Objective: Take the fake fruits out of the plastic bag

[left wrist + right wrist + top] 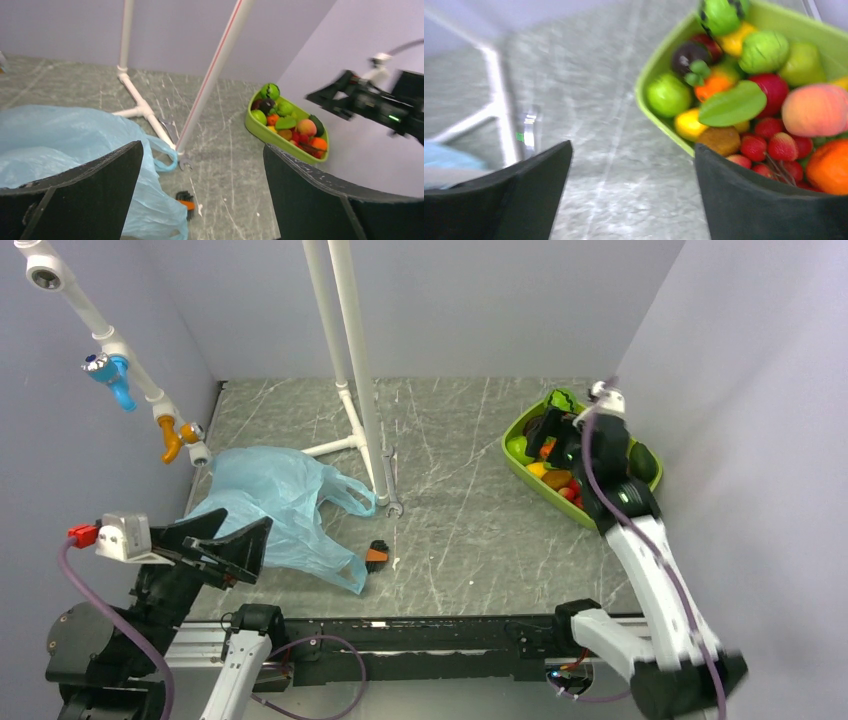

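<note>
The light-blue plastic bag point(275, 505) lies crumpled on the table at the left; it also shows in the left wrist view point(60, 145). The fake fruits point(555, 478) are piled in a lime-green tray point(515, 445) at the back right. The right wrist view shows the striped melon point(722, 15) and the flat green oval point(733, 103) among them. My left gripper point(240, 540) is open and empty over the bag's near-left edge. My right gripper point(565, 445) is open and empty above the tray's left side. No fruit shows in the bag.
A white pipe stand point(350, 360) rises at the back centre, with a wrench point(390, 485) at its foot. A small black-and-orange tool point(376, 554) lies by the bag's near corner. A pipe with blue and orange taps point(120, 380) runs along the left wall. Walls close both sides.
</note>
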`<action>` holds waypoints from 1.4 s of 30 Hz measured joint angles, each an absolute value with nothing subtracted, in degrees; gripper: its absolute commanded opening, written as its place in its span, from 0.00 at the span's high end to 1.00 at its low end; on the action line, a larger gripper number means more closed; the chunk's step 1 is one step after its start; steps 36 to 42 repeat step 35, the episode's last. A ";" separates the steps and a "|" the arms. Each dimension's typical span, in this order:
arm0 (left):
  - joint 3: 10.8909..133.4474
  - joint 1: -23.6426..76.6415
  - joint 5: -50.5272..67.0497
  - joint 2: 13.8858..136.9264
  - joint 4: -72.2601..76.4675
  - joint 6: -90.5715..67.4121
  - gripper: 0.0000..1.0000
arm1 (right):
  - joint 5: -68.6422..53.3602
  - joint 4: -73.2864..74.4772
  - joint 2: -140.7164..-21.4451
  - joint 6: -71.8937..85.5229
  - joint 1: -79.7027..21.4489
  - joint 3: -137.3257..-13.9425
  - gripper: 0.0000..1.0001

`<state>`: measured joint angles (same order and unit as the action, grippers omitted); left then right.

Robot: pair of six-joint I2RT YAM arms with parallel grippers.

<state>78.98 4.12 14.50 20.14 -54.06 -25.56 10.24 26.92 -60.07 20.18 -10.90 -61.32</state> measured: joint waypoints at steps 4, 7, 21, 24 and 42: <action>79.50 4.12 10.98 19.94 -51.75 -25.08 0.03 | 5.15 27.49 -41.87 20.08 -11.33 -60.64 0.00; 78.85 4.12 8.47 18.87 -49.19 -25.15 0.02 | 3.36 29.65 -31.62 20.10 -11.29 -63.20 0.00; 80.29 4.12 1.43 13.34 -39.97 -24.93 0.01 | 6.00 40.64 -20.34 19.90 -11.29 -76.20 0.00; 80.03 4.12 1.15 12.78 -39.55 -24.95 0.01 | 8.58 40.86 -18.74 19.22 -11.25 -77.47 0.00; 78.87 4.12 0.58 11.97 -39.24 -25.17 0.01 | 14.04 41.78 -17.91 18.39 -11.18 -80.64 0.00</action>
